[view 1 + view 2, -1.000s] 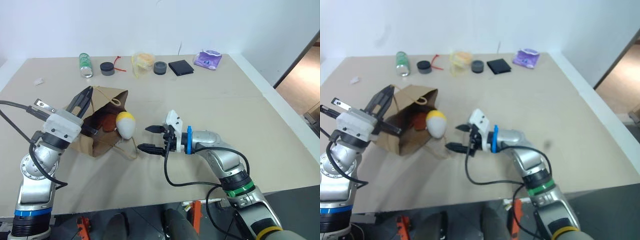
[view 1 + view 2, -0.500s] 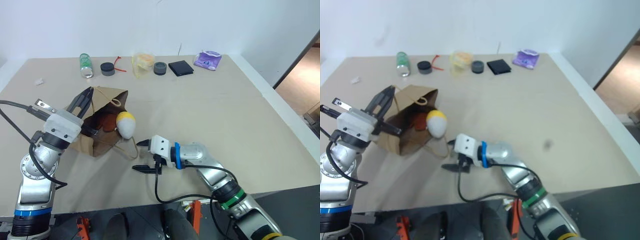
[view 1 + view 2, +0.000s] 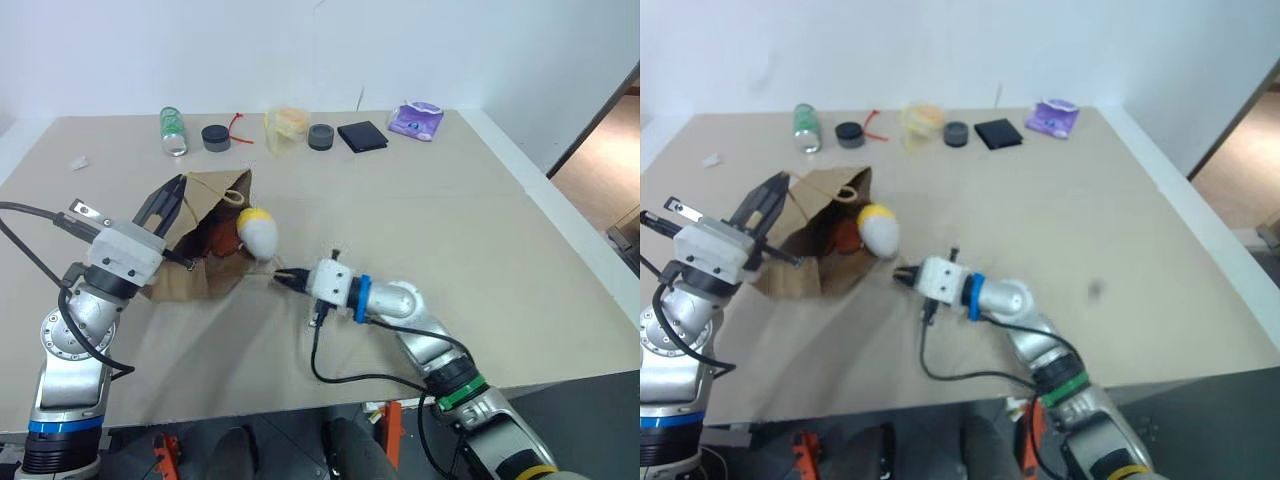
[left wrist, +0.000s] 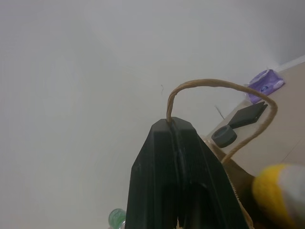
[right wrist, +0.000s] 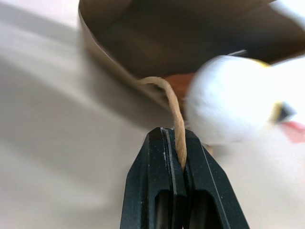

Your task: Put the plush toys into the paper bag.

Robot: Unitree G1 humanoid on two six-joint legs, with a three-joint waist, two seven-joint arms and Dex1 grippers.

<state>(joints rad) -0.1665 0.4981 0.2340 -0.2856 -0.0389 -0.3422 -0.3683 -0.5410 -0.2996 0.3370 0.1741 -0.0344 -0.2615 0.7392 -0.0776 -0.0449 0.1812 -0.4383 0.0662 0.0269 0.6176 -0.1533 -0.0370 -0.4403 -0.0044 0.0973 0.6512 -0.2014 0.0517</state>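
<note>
Landmark: paper bag [image 3: 195,262], lying on its side on the table [image 3: 420,220], mouth facing right.

Left gripper [image 3: 172,195] at the bag's upper left edge, fingers pressed together on one cord handle [image 4: 224,87], which loops up from its tips.

Brown plush toy [image 3: 217,240] sits inside the bag's mouth. White ball toy [image 3: 256,232], yellow top, rests at the mouth's right rim, touching the bag.

Right gripper [image 3: 290,279] just right of the bag and below the ball, fingers pinching the other cord handle [image 5: 174,107].
</note>
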